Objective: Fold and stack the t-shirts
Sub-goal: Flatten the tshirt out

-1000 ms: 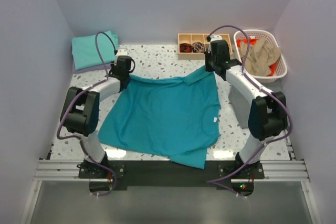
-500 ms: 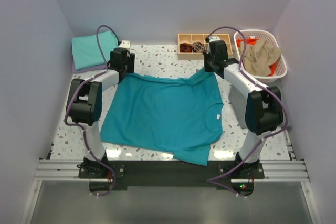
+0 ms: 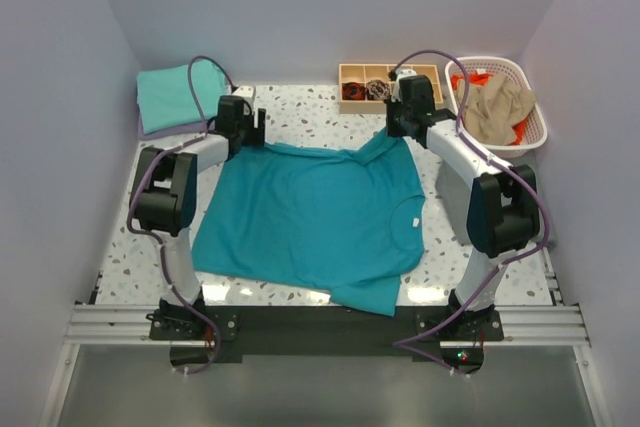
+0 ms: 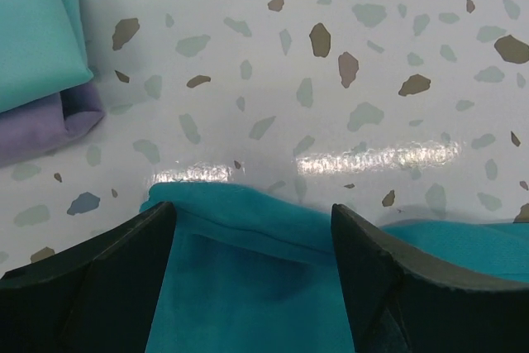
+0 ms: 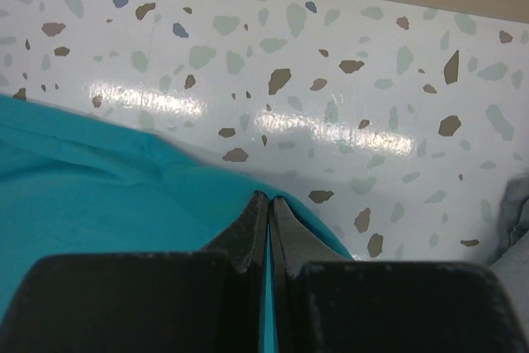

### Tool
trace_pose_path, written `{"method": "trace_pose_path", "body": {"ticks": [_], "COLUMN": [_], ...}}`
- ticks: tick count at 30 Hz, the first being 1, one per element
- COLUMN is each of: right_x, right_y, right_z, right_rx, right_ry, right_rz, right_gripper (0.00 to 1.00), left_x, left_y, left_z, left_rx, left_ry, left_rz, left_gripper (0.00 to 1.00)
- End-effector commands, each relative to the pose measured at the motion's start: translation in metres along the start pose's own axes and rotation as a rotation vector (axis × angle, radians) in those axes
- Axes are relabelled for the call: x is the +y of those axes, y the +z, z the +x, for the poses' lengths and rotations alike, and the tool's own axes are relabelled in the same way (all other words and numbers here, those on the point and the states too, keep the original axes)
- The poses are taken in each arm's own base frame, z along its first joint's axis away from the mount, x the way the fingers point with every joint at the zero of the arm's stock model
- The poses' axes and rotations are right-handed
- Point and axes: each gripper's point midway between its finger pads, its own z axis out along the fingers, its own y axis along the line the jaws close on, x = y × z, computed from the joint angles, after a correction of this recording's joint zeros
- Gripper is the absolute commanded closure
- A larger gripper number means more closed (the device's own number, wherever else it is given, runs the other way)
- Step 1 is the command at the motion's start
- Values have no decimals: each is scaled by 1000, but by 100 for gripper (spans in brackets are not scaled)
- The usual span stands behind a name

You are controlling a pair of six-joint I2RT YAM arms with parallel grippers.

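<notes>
Tabletop [image 3: 320,112] in white speckled terrazzo takes up most of the top view. Spread flat across its middle lies the deep teal t-shirt [image 3: 310,217], collar toward the right arm's side, one sleeve hanging over the near edge and the other pointing at the far right.

At the far left corner sits a folded pile: the aqua-green t-shirt [image 3: 178,95] on top of the lavender t-shirt [image 3: 160,131], of which only a thin edge shows. The teal shirt's far left corner is near this pile but does not touch it.

At the far right corner stands the white lattice basket [image 3: 535,117], holding the crumpled tan t-shirt [image 3: 497,102] with the orange t-shirt [image 3: 480,78] showing beneath it. Just left of the basket is the wooden tray [image 3: 350,74], with dark contents too small to identify.

Both arms reach to the shirt's far edge. The left gripper [image 4: 252,221] has its fingers spread wide, one on each side of the shirt's far left corner, with nothing gripped between them. The right gripper [image 5: 269,200] is pressed closed with a sliver of teal cloth between its fingers, pinching the far right sleeve.

Inside the collar sits a small white tag [image 3: 411,227]; any writing on it is too small to read.
</notes>
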Motion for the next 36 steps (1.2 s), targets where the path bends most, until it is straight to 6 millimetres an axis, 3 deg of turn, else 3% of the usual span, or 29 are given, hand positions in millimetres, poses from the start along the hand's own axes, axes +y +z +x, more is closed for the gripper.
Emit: {"method": "trace_pose_path", "body": {"ticks": [1, 6, 10, 14, 15, 18, 21, 23, 24, 25, 27, 29, 36], "right_x": [5, 8, 6, 7, 7, 7, 11, 11, 11, 10, 11, 12, 12], "right_y": [-14, -13, -11, -9, -9, -11, -16, -18, -19, -19, -19, -19, -18], "right_z": [-6, -5, -2, 1, 0, -1, -3, -4, -5, -4, -5, -4, -2], "right_rx": [-18, -10, -1, 8, 7, 4, 0, -3, -4, -3, -4, 0, 5], "right_ry": [20, 22, 22, 21, 24, 26, 27, 28, 24, 25, 24, 24, 28], "right_rz": [-36, -52, -49, -49, -50, -50, -70, -71, -73, -71, -74, -78, -81], "right_gripper": [100, 100, 100, 100, 100, 100, 100, 100, 100, 100, 100, 100, 100], "left_x": [-2, 2, 2, 2, 2, 1, 4, 7, 7, 9, 6, 5, 7], "left_y": [15, 27, 28, 30, 30, 27, 26, 23, 22, 21, 16, 14, 19], "left_z": [-9, -14, -13, -7, -7, -10, -12, -8, -6, -7, -13, -15, -5], "left_rx": [1, 8, 28, 38, 39, 34, 29, 60, 70, 69, 48, 51, 96], "left_ry": [-23, -32, -53, -60, -60, -58, -57, -57, -65, -71, -81, -94, -117], "left_rz": [6, -10, -14, -7, -7, -2, -9, -24, -28, -38, -23, -22, -40], "left_gripper": [19, 20, 29, 63, 78, 93, 97, 92, 60, 48, 37, 31, 30]}}
